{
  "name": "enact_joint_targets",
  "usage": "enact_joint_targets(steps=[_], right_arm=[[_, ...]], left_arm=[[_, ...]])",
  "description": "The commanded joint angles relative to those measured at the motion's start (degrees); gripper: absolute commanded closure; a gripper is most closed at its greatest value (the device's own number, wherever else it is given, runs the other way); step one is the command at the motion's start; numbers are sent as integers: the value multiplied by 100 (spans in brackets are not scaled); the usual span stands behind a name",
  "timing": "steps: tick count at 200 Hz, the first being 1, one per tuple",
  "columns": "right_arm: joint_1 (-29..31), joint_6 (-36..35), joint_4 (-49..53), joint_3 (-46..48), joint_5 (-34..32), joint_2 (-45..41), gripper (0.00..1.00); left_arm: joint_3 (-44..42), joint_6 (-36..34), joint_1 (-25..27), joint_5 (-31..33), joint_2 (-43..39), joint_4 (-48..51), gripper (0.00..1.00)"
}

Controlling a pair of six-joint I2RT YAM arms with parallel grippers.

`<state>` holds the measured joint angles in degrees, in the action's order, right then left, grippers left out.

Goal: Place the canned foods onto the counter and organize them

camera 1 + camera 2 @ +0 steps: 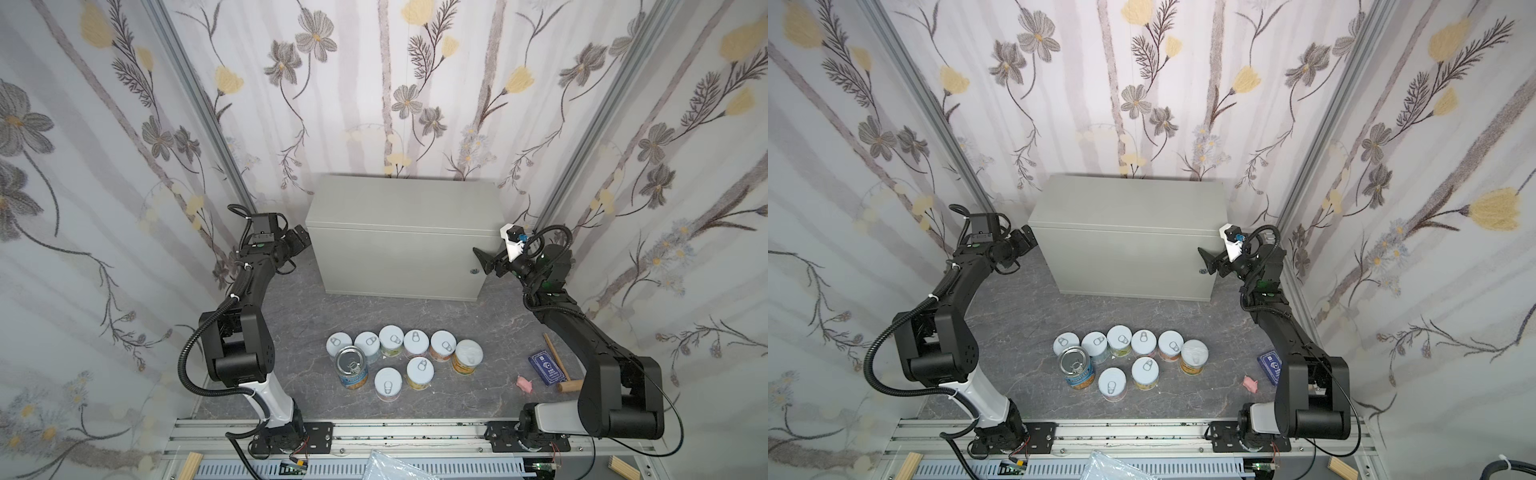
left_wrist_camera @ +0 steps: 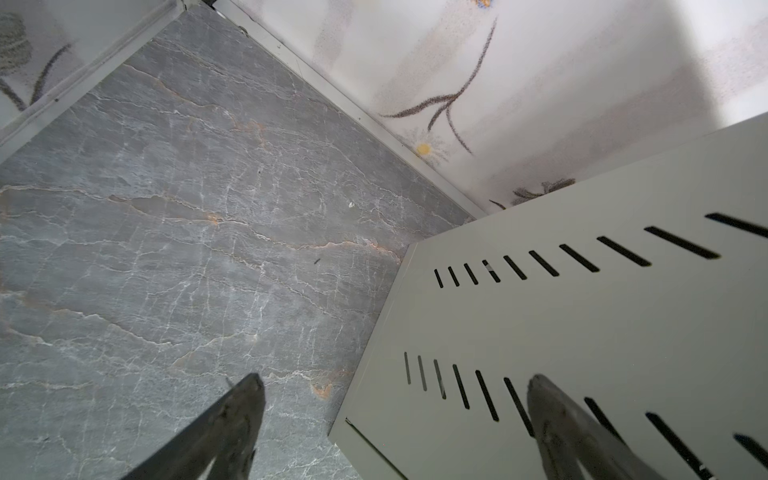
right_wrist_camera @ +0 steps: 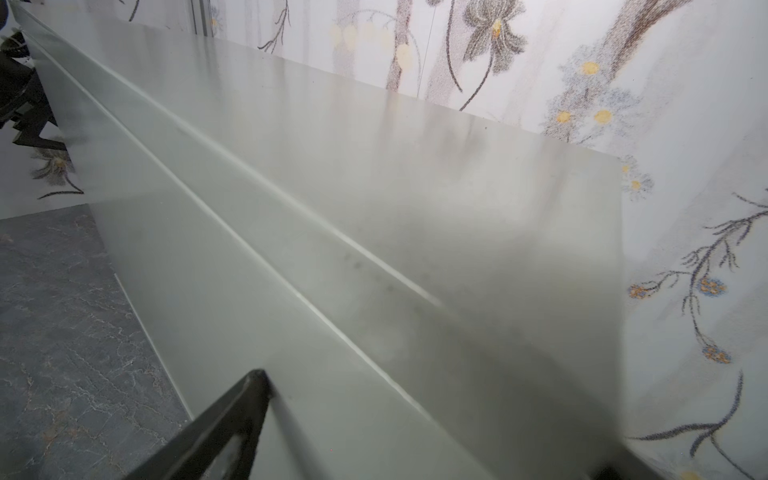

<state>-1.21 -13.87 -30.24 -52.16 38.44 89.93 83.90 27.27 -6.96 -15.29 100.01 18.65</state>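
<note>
Several short canned foods [image 1: 391, 338] with white pull-tab lids stand clustered on the dark marbled floor in both top views. Among them are a taller blue-labelled can [image 1: 351, 368] and an orange-yellow can [image 1: 467, 356]. Behind them stands the light-grey counter [image 1: 403, 208], its flat top bare. My left gripper [image 1: 301, 239] hangs open beside the counter's left end; the left wrist view shows its fingers [image 2: 249, 399] spread across the slotted side panel [image 2: 582, 324]. My right gripper [image 1: 482, 259] is open at the counter's right front corner, near the lock, holding nothing.
A blue box [image 1: 547, 368], a wooden mallet [image 1: 568, 386] and a small pink object [image 1: 525, 383] lie on the floor right of the cans, close to the right arm. Floral walls enclose three sides. The aluminium rail [image 1: 415, 432] runs along the front.
</note>
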Motion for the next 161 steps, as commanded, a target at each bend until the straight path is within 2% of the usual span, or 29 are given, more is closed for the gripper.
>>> enact_joint_targets(steps=[1, 35, 82, 108, 137, 161], right_arm=[[-36, -452, 324, -463, 729, 402, 6], [-63, -613, 539, -996, 952, 844, 6], [-80, -500, 327, -797, 885, 584, 4], [-90, -415, 452, -572, 586, 198, 2], [-81, 157, 473, 98, 131, -869, 0], [-31, 978, -20, 1072, -912, -1858, 0]], left_arm=[[-23, 27, 41, -221, 6, -168, 0], [-185, 29, 38, -93, -51, -228, 0], [171, -5, 40, -27, 37, -104, 0], [89, 29, -3, 793, -265, 158, 0], [-524, 128, -43, 1931, -1110, 431, 0], [-976, -56, 159, 2898, -2039, 1039, 0]])
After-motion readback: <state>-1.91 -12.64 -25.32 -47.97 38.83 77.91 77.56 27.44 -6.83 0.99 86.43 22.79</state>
